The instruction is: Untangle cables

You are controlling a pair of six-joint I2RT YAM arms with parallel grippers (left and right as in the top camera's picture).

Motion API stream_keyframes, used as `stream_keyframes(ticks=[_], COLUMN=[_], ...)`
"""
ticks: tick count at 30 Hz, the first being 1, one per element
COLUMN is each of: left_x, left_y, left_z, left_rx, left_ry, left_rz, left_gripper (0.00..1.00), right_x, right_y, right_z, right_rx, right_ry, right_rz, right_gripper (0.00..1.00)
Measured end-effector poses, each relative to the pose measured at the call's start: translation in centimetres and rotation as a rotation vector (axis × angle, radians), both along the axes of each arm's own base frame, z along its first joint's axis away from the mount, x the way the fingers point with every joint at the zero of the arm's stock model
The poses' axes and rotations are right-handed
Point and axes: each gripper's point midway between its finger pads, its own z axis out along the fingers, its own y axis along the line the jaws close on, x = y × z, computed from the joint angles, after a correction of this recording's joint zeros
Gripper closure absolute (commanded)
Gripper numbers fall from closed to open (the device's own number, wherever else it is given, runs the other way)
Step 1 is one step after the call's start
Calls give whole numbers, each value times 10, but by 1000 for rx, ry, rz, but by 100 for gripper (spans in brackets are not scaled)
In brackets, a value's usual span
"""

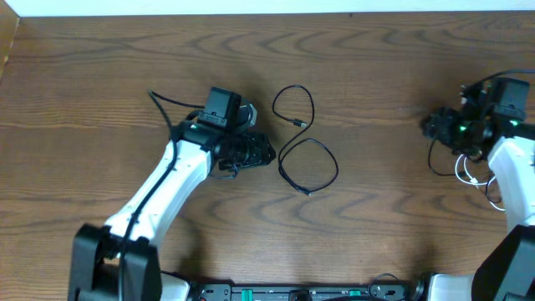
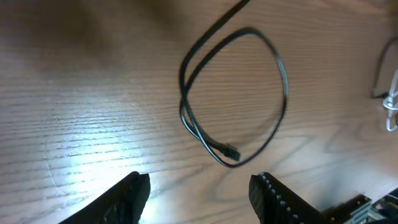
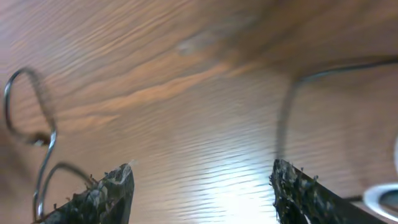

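The black cable [image 1: 308,167] lies in two loops at the table's middle, one plug end at the upper loop [image 1: 298,124]. In the left wrist view its loop [image 2: 283,74] and a plug [image 2: 231,151] lie just ahead of my left gripper [image 2: 199,186], which is open and empty. That gripper [image 1: 261,152] sits just left of the lower loop. The white cable [image 1: 470,176] lies in a small bunch at the far right, below my right gripper [image 1: 435,125]. The right gripper [image 3: 202,180] is open and empty over bare wood. The black cable shows blurred at the left of its view [image 3: 43,143].
A second black cable lies by the white one and shows in the right wrist view [image 3: 286,106]. The white cable shows at the left wrist view's right edge [image 2: 390,102]. The wooden table [image 1: 376,217] ends at a pale far edge.
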Motion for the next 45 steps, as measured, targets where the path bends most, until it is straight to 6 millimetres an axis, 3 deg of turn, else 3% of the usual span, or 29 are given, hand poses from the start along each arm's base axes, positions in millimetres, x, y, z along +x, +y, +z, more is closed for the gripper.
stream_keyframes(ticks=[7,12,16,20,28,32,40,42,45], left_x=[-4,-11,-18,-21,-20,-15,-13,-18,-24], left_y=[-27,-52,-54,-55,-58,-62,-65,-63,-59], left_z=[-31,-58,-79,-88,-86,-62,51,69,82], left_rx=[9,24,87,120,121,84,-74,-96,-106], left_ry=[60,82,122,129,120,62,-207,-247,-269], left_rz=[-42,-101,-95,-90,-74,-73,-93,-97,-98], left_gripper=[43,48,58,92,92,92,93,93,92], right_x=[1,-3,-5,-6,-6,-6,-10,-10,-9], right_y=[63,95,107,113,114,115,137,147,160], right_z=[1,2,2,2,1,2,4,7,11], right_rx=[26,34,34,34,33,32,54,66,93], right_ry=[-4,-2,-2,-1,0,-2,-18,-35,-60], right_rz=[173,260,293,310,313,322,406,434,468], right_gripper=[32,32,32,32,31,31,26,27,31])
